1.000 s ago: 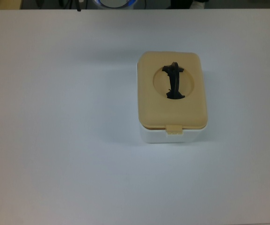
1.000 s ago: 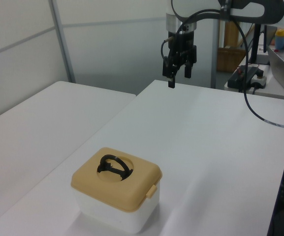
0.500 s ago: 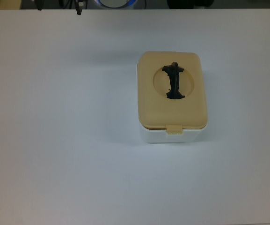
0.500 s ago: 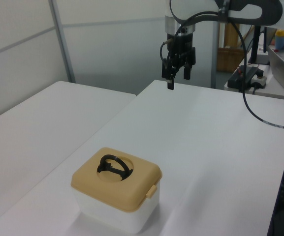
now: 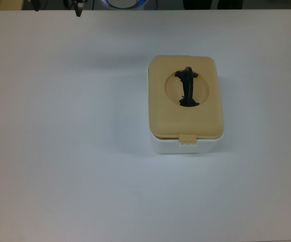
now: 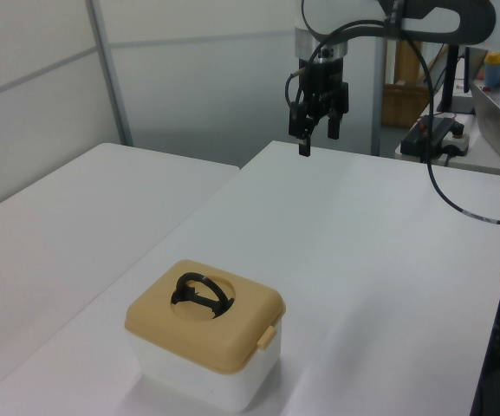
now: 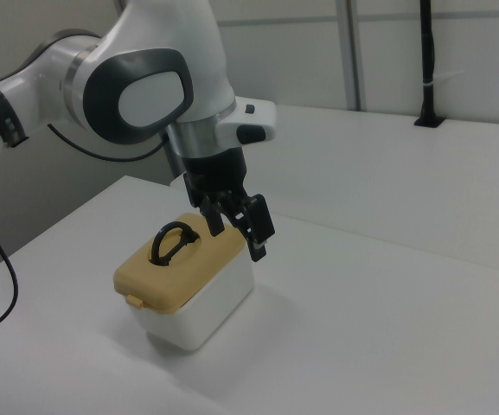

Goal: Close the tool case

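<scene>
On the tabletop: a white tabletop (image 5: 59, 151) carries one tool case (image 5: 185, 105) and nothing else near it.
Tool case position: it sits right of centre in the top view, well apart from every edge; in the left view it stands near the lower left, toward the near edge of the tabletop.
Tool case body: a white base (image 6: 206, 374) with rounded corners under a tan lid (image 6: 199, 325).
Lid state: it lies flat and level on the base, with no gap showing along the seam in the left view or the right view.
Latch: a small tan tab (image 5: 187, 139) hangs over the lid's lower edge in the top view, lying against the white base.
Handle: a black carry handle (image 5: 187, 86) rests in a round recess at the lid's middle; in the right view it stands up as a loop (image 7: 173, 239).
Claw: the claw (image 6: 316, 139) hangs in the air above the far edge of the tabletop in the left view, well apart from the tool case and touching nothing.
Claw state: its two black fingers (image 6: 303, 144) point down with a clear gap between them, released and grasping nothing.
Arm: the white arm (image 7: 145, 78) fills the upper left of the right view, where the claw (image 7: 239, 223) overlaps the tool case only by line of sight.
Background: a power strip (image 6: 433, 130) lies on a further surface at the left view's right.
</scene>
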Robot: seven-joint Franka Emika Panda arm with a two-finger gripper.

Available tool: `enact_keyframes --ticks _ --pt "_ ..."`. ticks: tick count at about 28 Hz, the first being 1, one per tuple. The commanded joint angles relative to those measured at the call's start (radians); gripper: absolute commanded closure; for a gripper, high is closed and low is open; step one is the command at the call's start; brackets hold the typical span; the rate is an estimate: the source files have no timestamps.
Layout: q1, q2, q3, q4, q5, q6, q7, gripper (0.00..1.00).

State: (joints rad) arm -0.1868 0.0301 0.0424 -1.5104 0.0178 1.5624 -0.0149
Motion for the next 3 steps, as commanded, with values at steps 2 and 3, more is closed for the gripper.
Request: enact_keyframes --ticks 2,3 --pt "-0.006 -0.010 0.002 -0.019 -0.002 0.025 -0.017 0.00" --pt "-0.008 -0.010 0.002 -0.017 -0.001 0.025 -0.019 0.00"
